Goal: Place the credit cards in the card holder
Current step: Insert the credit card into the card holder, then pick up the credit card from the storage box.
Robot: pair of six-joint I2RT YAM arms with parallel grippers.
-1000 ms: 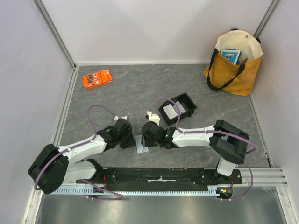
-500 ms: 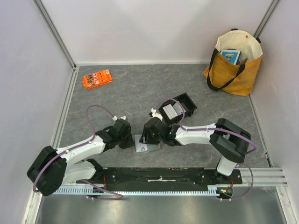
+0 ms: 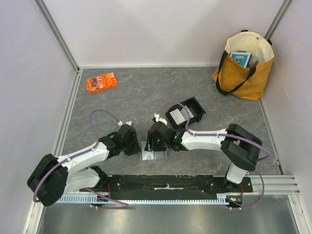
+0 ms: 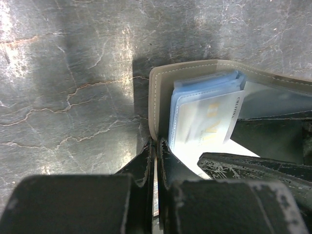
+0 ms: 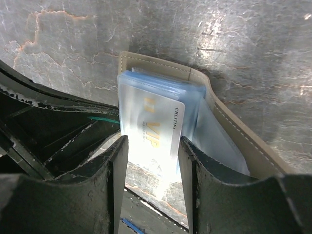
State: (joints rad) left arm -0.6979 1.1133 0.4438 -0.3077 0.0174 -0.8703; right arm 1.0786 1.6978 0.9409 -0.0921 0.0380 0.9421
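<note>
matt stitched card holder (image 4: 159,97); glossy plastic credit cards (image 4: 204,119)

Dark grey marbled tabletop (image 3: 136,97) from above, with four things spread across it.
I see an orange packet (image 3: 101,82) lying far left, a mustard tote bag (image 3: 243,73) standing in the far right corner, a black open tray (image 3: 196,105) near the middle, and a taupe card holder (image 3: 147,156) lying open towards the near edge, near the tray.
</note>
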